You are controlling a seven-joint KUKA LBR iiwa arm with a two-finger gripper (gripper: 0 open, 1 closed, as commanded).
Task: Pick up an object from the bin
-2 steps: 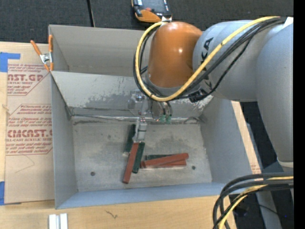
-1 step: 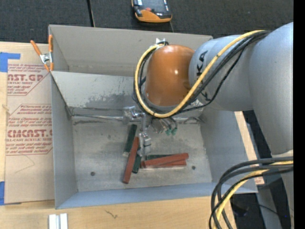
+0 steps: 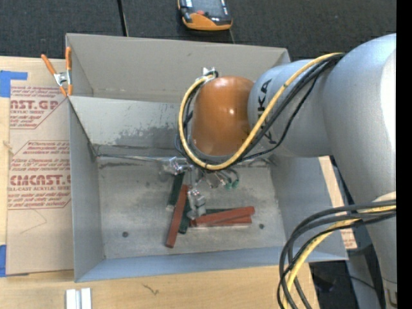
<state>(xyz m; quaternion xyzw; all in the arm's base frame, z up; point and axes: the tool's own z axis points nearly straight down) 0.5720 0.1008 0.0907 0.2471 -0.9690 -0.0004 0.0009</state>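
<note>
Gripper (image 3: 196, 201) hangs low in the middle of the grey bin (image 3: 84, 192), under the round orange cover (image 3: 219, 114) on the big arm (image 3: 335, 102). I cannot tell if it is wide or narrow, or if it holds anything. It sits right over a small heap of sticks. A dark green stick (image 3: 175, 188) lies just beside it, away from the arm. A long red-brown stick (image 3: 175, 223) slants toward the front wall. A flat red-brown stick (image 3: 224, 217) lies on the arm's side.

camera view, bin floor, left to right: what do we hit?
Slanted reddish-brown stick → claw → flat red bar lying crosswise. The dark green stick overlaps the reddish-brown one, so it is left out.
</note>
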